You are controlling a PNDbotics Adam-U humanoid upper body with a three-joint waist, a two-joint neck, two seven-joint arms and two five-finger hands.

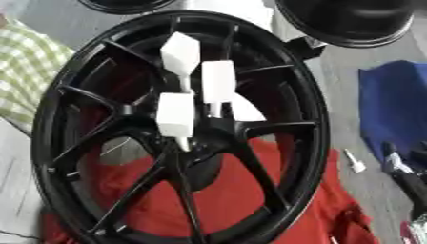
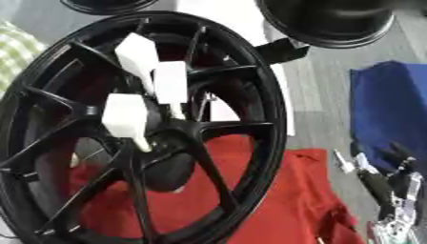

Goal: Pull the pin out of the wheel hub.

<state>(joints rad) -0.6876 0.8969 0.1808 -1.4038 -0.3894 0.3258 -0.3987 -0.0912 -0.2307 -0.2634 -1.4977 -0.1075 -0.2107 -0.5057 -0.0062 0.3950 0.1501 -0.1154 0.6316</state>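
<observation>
while the big black spoked alloy wheel hub [image 1: 179, 128] stands tilted over a red cloth [image 1: 242, 200], three white blocky plastic pins [image 1: 177, 115] stick out of its centre. the robot's right hand [image 2: 392, 183] shows low at the right edge, well apart, holding nothing; whether its fingers are curled i cannot tell.

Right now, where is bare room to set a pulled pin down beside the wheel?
Bare grey surface lies between the wheel rim and the blue cloth, above the small white piece. The red cloth right of the rim is also open. It is crowded at the hub, around the white pins, and at the lower right, where the right hand rests.
</observation>
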